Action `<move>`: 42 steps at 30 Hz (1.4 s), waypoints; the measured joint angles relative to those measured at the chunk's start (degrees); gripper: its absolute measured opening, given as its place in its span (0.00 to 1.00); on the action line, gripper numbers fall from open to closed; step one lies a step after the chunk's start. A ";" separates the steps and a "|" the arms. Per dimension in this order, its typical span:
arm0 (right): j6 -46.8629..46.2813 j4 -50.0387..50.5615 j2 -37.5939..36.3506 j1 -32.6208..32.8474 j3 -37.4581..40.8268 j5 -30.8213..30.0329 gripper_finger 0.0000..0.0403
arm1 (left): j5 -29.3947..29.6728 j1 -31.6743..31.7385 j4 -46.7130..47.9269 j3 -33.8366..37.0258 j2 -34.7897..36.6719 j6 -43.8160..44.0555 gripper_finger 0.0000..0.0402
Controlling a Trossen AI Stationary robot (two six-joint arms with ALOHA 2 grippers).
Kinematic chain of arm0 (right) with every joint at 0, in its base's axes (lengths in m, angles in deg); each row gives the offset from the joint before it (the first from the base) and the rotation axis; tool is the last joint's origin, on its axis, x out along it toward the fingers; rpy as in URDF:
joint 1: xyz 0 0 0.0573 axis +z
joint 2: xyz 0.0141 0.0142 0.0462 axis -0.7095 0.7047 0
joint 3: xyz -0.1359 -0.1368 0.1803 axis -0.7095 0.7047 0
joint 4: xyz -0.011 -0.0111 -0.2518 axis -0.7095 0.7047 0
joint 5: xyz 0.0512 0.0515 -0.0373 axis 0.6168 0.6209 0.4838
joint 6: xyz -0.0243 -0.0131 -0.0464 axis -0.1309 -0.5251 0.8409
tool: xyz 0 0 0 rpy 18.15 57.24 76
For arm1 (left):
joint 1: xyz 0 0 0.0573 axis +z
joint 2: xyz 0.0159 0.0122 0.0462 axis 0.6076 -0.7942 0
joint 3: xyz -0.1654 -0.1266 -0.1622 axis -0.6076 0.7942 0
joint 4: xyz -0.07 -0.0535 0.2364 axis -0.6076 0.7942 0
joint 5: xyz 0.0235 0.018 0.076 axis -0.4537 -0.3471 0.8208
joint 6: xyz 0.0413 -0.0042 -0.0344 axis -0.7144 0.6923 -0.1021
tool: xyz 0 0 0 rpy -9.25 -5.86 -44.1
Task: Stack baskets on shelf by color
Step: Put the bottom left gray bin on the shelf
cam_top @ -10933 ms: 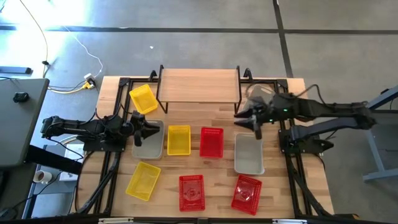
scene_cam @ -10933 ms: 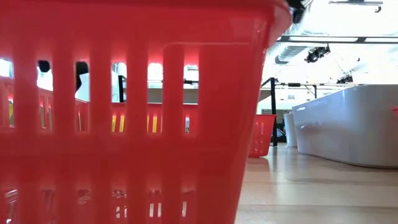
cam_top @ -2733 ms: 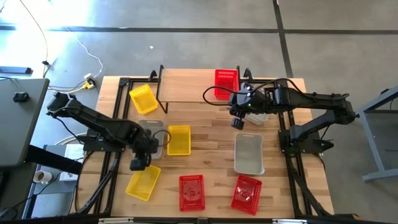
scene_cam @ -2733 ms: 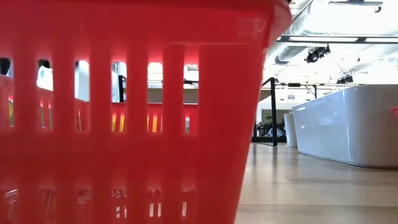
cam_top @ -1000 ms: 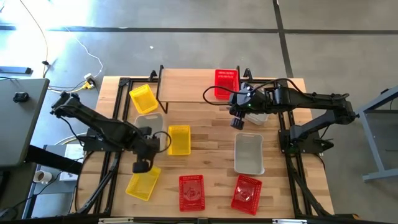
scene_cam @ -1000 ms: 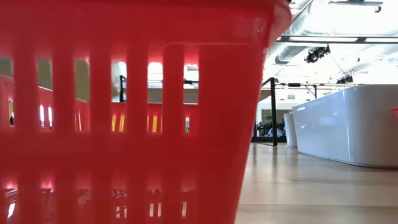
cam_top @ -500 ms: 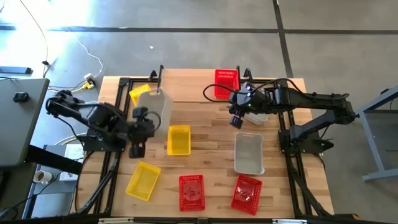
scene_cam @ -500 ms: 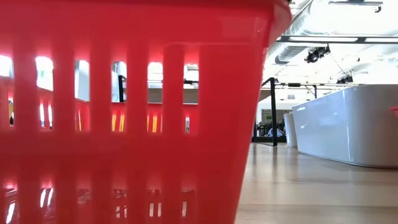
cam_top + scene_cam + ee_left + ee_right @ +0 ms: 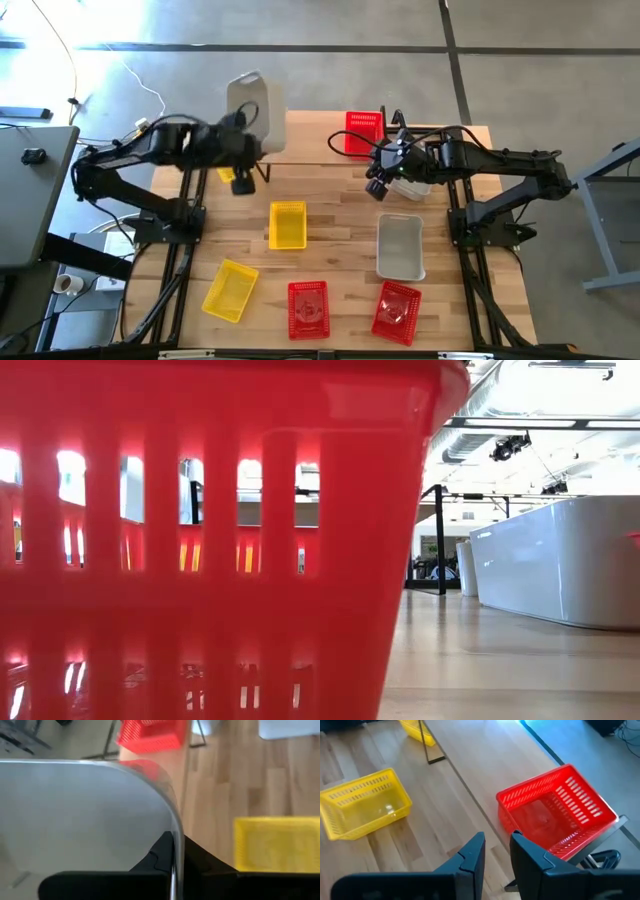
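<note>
My left gripper (image 9: 248, 150) is raised over the left end of the shelf (image 9: 320, 135) and is shut on a pale grey basket (image 9: 255, 102). This basket fills most of the left wrist view (image 9: 85, 815). One red basket (image 9: 364, 133) stands on the shelf's right end and also shows in the right wrist view (image 9: 555, 815). My right gripper (image 9: 377, 188) hovers just in front of that end, its fingers (image 9: 475, 855) slightly open and holding nothing. A second grey basket (image 9: 412, 182) lies partly under the right arm. My left gripper pinches the grey basket's rim edge (image 9: 173, 827) just below a rounded corner, with one finger on each side of the wall. The basket is lifted clear and stands tilted above the fingers, over the shelf's left end.
On the table lie a yellow basket (image 9: 287, 224), another yellow one (image 9: 230, 290), a third half hidden under the left arm (image 9: 222, 172), two red baskets (image 9: 308, 308) (image 9: 397, 310) and a grey one (image 9: 400, 246). A red basket (image 9: 200, 540) blocks most of the low view.
My left gripper has lifted the grey basket off the table's left side and carried it up and toward the far edge, over the shelf's left end. The basket has tipped on the way. My right arm has also moved.
</note>
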 joint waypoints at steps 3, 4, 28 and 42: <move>-0.53 0.01 -0.01 0.00 0.00 -0.02 0.19 | -2.35 4.75 -2.45 0.03 -1.63 -4.83 0.00; -0.53 0.01 0.00 0.00 0.00 -0.02 0.19 | -2.84 5.98 -2.92 0.01 -2.32 -5.95 0.00; -1.41 0.02 0.00 -0.13 0.00 0.03 0.19 | -9.43 14.36 0.75 0.07 -19.12 -10.68 0.00; -1.41 0.04 0.00 -0.13 0.00 0.17 0.19 | -11.07 15.73 4.20 0.07 -20.72 -9.28 0.00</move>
